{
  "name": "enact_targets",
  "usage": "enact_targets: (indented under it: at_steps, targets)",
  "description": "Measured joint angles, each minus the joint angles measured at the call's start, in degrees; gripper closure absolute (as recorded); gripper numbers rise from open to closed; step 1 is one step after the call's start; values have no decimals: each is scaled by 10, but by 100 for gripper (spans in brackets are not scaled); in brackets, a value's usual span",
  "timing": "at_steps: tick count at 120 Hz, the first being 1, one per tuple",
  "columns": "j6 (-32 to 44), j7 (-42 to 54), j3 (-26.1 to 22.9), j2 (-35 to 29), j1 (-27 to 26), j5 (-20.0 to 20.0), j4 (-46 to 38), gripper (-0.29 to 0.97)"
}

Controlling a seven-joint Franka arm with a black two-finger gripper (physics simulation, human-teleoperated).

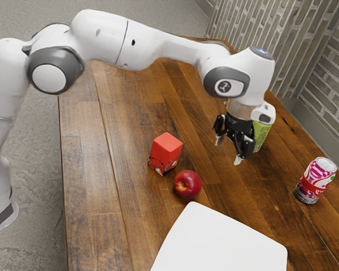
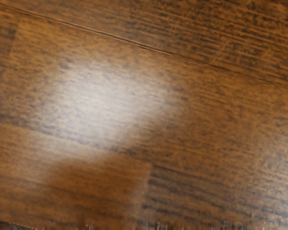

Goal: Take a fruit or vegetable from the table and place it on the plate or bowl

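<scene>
A red apple (image 1: 187, 184) lies on the wooden table (image 1: 113, 169), just behind the white square plate (image 1: 220, 243) at the front edge. My gripper (image 1: 228, 148) hangs above the table to the exterior view's right of the apple and well apart from it. Its two black fingers stand open with nothing between them. Under my hand the wrist view has bare wooden planks (image 2: 144, 115) with a pale glare patch.
A red carton (image 1: 165, 152) stands just left of and behind the apple. A green can (image 1: 262, 134) sits right behind my gripper. A red and white soda can (image 1: 314, 180) stands near the table's right edge. A brick wall rises at the back right.
</scene>
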Motion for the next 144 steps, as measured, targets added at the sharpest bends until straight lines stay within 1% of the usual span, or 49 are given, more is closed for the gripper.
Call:
enact_targets:
  at_steps: [8, 14, 18, 23, 36, 53, 66, 95, 120, 126, 134, 144]
  targets:
    - [-11, 2, 73, -18, -67, -16, -23, 0]
    - [-16, 5, 127, -25, -114, -35, -45, 0]
    - [-19, 8, 149, -27, -130, -47, -54, 0]
    - [-18, 9, 162, -25, -139, -63, -59, 0]
    - [-14, 2, 171, -18, -146, -87, -61, 0]
    - [-7, -9, 174, -14, -145, -97, -60, 0]
    - [-4, -15, 174, -13, -148, -97, -59, 0]
    - [-8, -50, 174, -33, -213, -83, -62, 0]
    - [-22, -84, 182, -36, -218, -81, -65, 0]
    - [-24, -92, 189, -42, -223, -81, -77, 0]
    - [-27, -102, 216, -52, -246, -84, -102, 0]
    - [-28, -112, 235, -55, -255, -85, -111, 0]
